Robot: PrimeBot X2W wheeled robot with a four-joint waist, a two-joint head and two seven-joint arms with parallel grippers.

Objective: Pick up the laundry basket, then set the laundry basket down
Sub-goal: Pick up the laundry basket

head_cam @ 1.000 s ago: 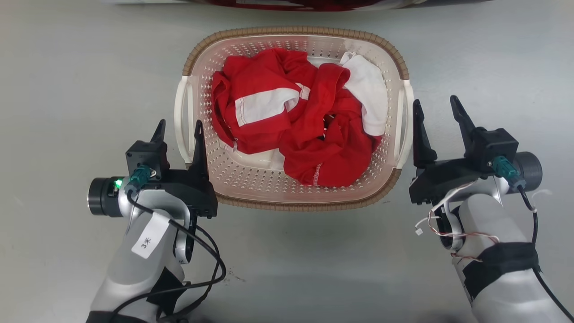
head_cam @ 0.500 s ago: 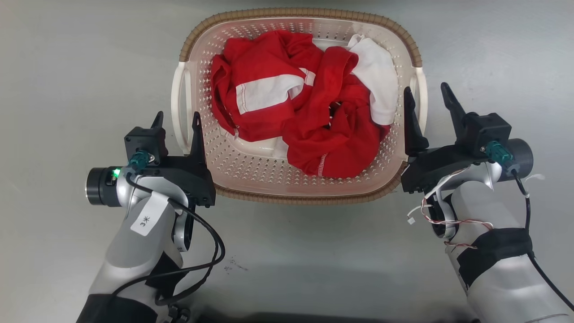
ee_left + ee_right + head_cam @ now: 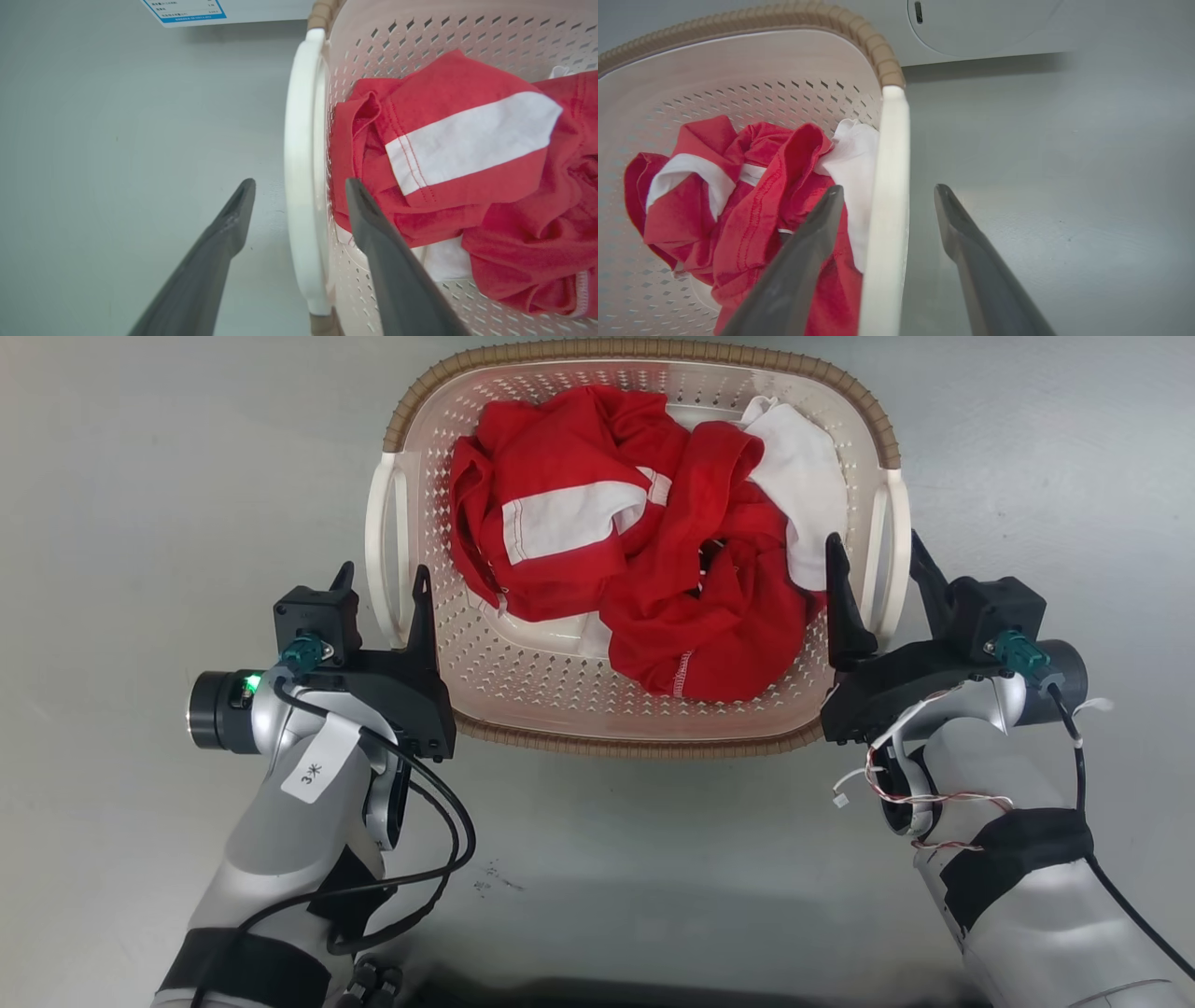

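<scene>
Grey floor (image 3: 140,476) is bearing the laundry basket (image 3: 541,686) while the left tool (image 3: 384,569) and right tool (image 3: 873,537), both wide open, are straddling its white handles (image 3: 375,551), so gripping, lifting and setting down are all waiting.

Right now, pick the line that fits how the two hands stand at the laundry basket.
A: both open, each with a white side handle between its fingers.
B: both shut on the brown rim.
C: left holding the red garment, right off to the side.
A: the left hand is open astride the laundry basket's left handle, and the right hand is open astride its right handle.
</scene>
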